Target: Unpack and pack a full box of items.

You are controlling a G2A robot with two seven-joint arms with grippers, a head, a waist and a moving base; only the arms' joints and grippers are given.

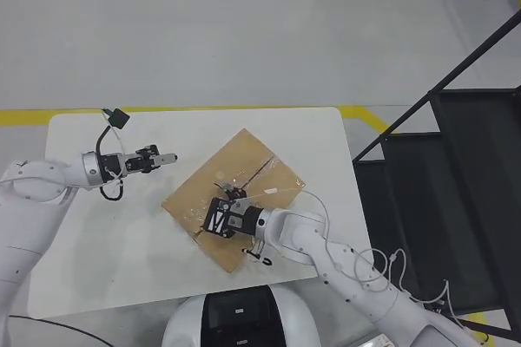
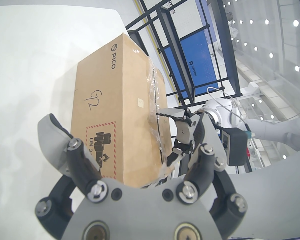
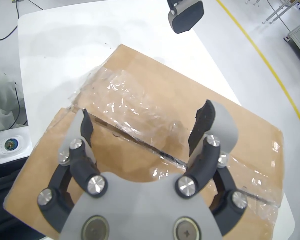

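The cardboard box (image 1: 236, 198) stands closed on the white table (image 1: 113, 260), a little right of the middle and turned so that one corner points toward the far edge. Crumpled clear tape (image 3: 130, 111) runs along the seam where its top flaps meet, and the same tape (image 2: 153, 88) wraps down over the box's edge.

The right hand (image 3: 143, 128) is above the near part of the box top with its fingers spread wide, one on each side of the taped seam and nothing between them. From the top view this hand (image 1: 232, 195) sits over the near-left half of the lid. Whether its fingertips (image 3: 205, 118) actually touch the tape is hard to tell; they look just above it.

The left hand (image 1: 162, 159) hangs over bare table to the left of the box, apart from it, fingers pointing right toward it. It is released too, and in its own wrist view the spread fingers (image 2: 55, 136) frame the box's printed side (image 2: 120, 96).

A black metal rack (image 1: 469, 191) stands on the floor to the right of the table.
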